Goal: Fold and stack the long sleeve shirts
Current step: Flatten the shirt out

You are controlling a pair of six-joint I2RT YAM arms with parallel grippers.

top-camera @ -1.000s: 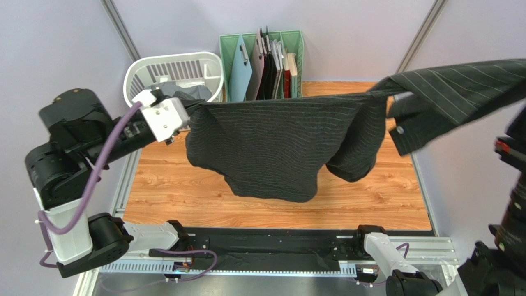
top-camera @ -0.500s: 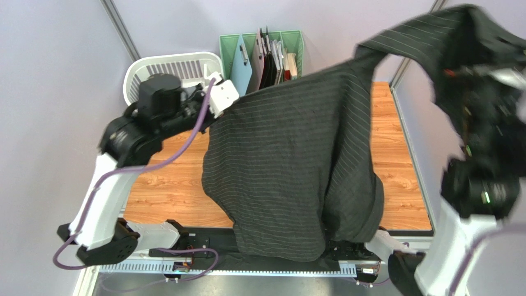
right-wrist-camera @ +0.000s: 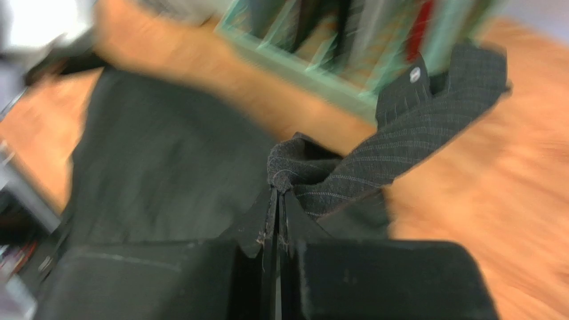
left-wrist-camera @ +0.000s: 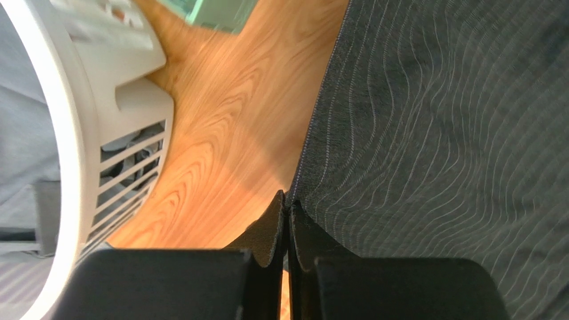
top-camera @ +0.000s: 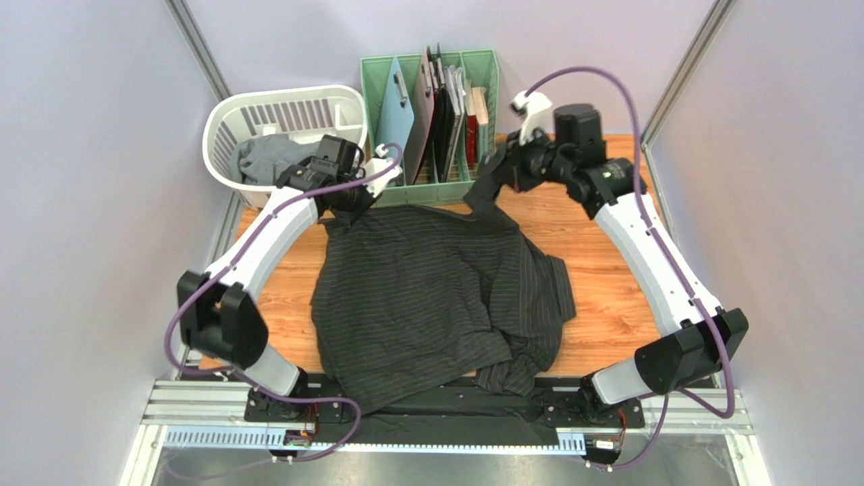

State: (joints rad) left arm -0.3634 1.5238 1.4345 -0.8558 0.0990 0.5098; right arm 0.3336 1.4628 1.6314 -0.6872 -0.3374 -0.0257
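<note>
- Black pinstriped shirt (top-camera: 436, 294) is pinched at two points along its far edge; I have both grippers clamped on it.
- Left gripper (left-wrist-camera: 288, 207): jaws pressed together on the shirt's far left edge, well above the wood. The cloth runs off to the right of the fingertips in the wrist view.
- Right gripper (right-wrist-camera: 275, 200): jaws closed on a bunched fold at the shirt's far right corner. A cuff with one pale button (right-wrist-camera: 417, 75) stands up just beyond the fingertips. This wrist view is blurred, so I can read no finer detail.
- Shirt lies spread on the wooden table (top-camera: 629, 294) between the two arms, reaching from the grippers back toward the bases. It is rumpled on the near right side, and its near hem drapes over the table's near edge onto the black base plate (top-camera: 335, 390).
- White basket (top-camera: 218, 127), far left corner, just beside the left gripper: holds the grey shirt (top-camera: 266, 157), crumpled.
- Green rack (top-camera: 377, 76), far centre, just behind both grippers: holds boards and folders (top-camera: 441, 101) standing upright.
</note>
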